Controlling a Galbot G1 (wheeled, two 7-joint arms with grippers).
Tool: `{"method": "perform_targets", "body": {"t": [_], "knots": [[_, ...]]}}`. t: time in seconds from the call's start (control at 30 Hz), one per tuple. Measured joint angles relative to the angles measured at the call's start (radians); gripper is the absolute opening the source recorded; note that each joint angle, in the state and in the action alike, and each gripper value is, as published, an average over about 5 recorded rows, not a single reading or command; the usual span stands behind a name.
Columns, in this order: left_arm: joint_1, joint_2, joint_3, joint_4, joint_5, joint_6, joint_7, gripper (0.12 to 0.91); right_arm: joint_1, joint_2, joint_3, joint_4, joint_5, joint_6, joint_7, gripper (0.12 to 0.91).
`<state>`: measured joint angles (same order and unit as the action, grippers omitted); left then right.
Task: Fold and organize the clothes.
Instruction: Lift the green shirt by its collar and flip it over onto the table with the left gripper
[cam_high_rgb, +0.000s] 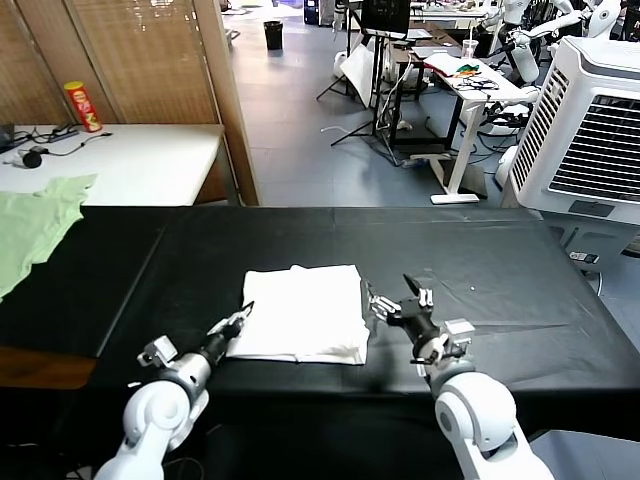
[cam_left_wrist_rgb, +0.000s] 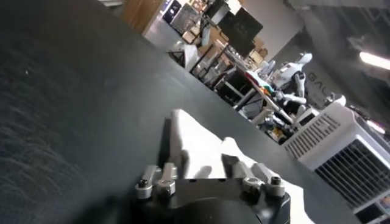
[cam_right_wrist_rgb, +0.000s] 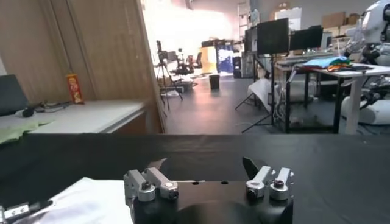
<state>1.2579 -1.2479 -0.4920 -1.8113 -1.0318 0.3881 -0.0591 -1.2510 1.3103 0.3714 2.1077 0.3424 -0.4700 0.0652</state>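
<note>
— Head view first: what surface, and where the shirt?
— Black cloth-covered table (cam_high_rgb: 500, 270) across the front, grey workshop floor and a white air cooler (cam_high_rgb: 590, 130) behind. White T-shirt (cam_high_rgb: 302, 312) folded into a rough rectangle, lying flat near the table's front edge, midway between both arms. Pale green garment (cam_high_rgb: 35, 225) far off at the left end, partly on the white side table (cam_high_rgb: 130, 160) with a red snack can (cam_high_rgb: 83, 106).
— And the grippers?
— Left gripper (cam_high_rgb: 240, 318) at the shirt's left front corner, fingers touching or just over the hem, holding nothing clearly. Right gripper (cam_high_rgb: 398, 298) just beside the shirt's right edge, jaws spread wide, empty.
— Left wrist view?
— Looking low along the black cloth; left gripper (cam_left_wrist_rgb: 204, 158) with fingers (cam_left_wrist_rgb: 173, 143) parted, lying on or against the white shirt (cam_left_wrist_rgb: 207, 143); no fabric visibly pinched.
— Right wrist view?
— Right gripper (cam_right_wrist_rgb: 207, 167) spread apart above the table, nothing between the fingertips; corner of the shirt (cam_right_wrist_rgb: 85, 201) close by, apart from the fingers. Wooden partition (cam_right_wrist_rgb: 103, 55) and desks beyond.
</note>
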Motion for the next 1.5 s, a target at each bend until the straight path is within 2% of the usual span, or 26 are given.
{"method": "perform_targets", "body": {"t": [0.1, 0.37, 0.5, 0.67, 0.83, 0.97, 1.07, 1.2, 1.4, 1.5], "knots": [[0.001, 0.006, 0.005, -0.007, 0.044, -0.003, -0.008, 0.134, -0.012, 0.005, 0.01, 0.008, -0.007, 0.002, 0.0, 0.798], [0.004, 0.086, -0.022, -0.06, 0.23, -0.009, -0.042, 0.128, -0.046, 0.005, 0.044, 0.026, -0.05, 0.002, -0.002, 0.798], [0.025, 0.173, -0.061, -0.087, 0.286, -0.005, -0.047, 0.128, -0.061, 0.006, 0.058, 0.03, -0.065, 0.003, -0.004, 0.798], [0.068, 0.318, -0.136, -0.117, 0.366, -0.01, -0.051, 0.128, -0.07, 0.006, 0.064, 0.036, -0.08, 0.004, -0.004, 0.798], [0.1, 0.461, -0.222, -0.158, 0.405, -0.004, -0.082, 0.128, -0.068, 0.006, 0.058, 0.038, -0.09, 0.004, -0.005, 0.798], [0.096, 0.521, -0.26, -0.21, 0.48, 0.0, -0.106, 0.128, -0.067, 0.013, 0.05, 0.037, -0.098, 0.003, -0.006, 0.798], [0.095, 0.524, -0.248, -0.264, 0.536, 0.009, -0.123, 0.128, -0.074, 0.017, 0.048, 0.037, -0.107, 0.004, -0.009, 0.798], [0.091, 0.483, -0.178, -0.316, 0.611, 0.01, -0.126, 0.128, -0.089, 0.017, 0.055, 0.042, -0.113, 0.005, -0.014, 0.798], [0.051, 0.331, 0.025, -0.288, 0.665, -0.002, -0.133, 0.128, -0.115, 0.017, 0.061, 0.05, -0.11, 0.005, -0.019, 0.798], [0.024, 0.241, 0.124, -0.261, 0.672, -0.013, -0.121, 0.134, -0.124, 0.018, 0.051, 0.046, -0.098, -0.003, -0.027, 0.798]]}}
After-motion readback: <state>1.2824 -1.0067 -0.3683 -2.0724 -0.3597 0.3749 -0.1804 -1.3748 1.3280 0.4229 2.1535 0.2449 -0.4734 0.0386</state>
